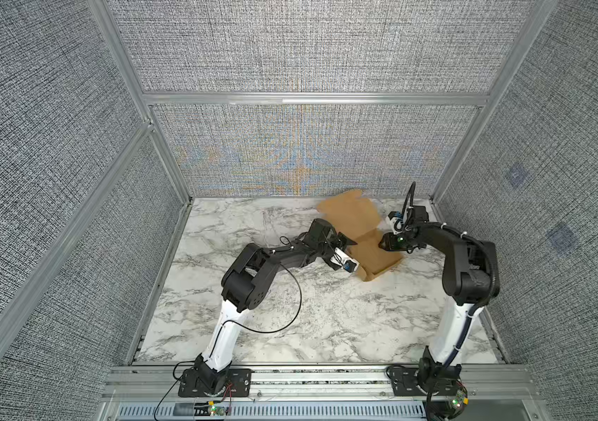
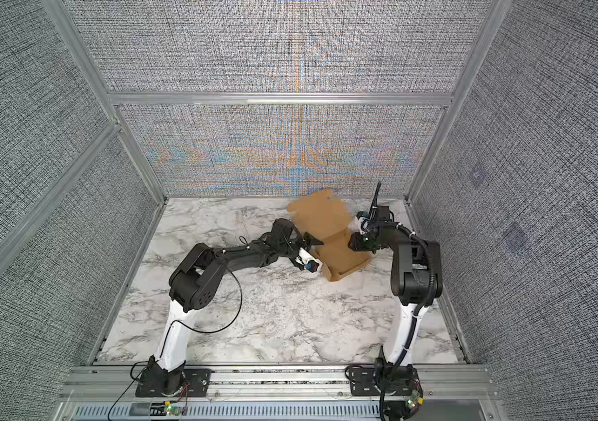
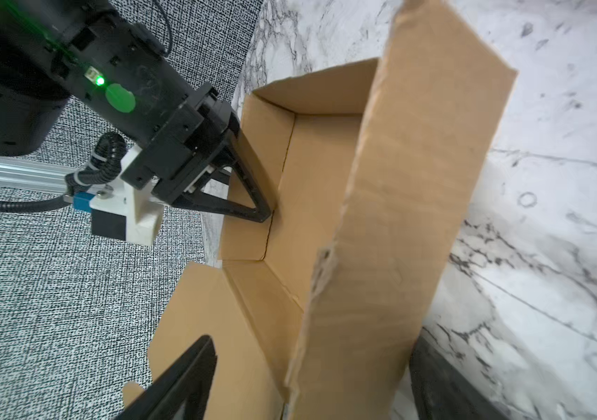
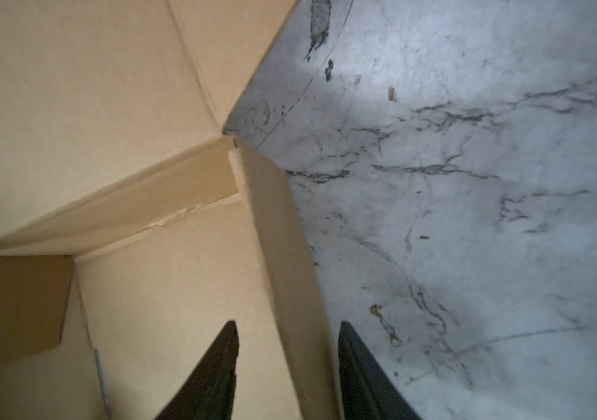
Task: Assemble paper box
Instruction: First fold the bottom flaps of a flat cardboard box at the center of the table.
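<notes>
Box (image 1: 377,255) sits far right on the table (image 1: 290,310), its lid (image 1: 348,211) lying open toward the far wall. Your left gripper (image 3: 313,342) is spread wide around the upright flap (image 3: 398,200) on the box's left side, not clamping it. Your right gripper (image 4: 287,323) straddles the right wall (image 4: 289,272), one finger inside, one outside; you cannot tell whether it pinches.

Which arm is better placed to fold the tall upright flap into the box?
Left. The left gripper stands open around that flap; the right gripper straddles the opposite wall of the paper box, probably bracing it.
</notes>
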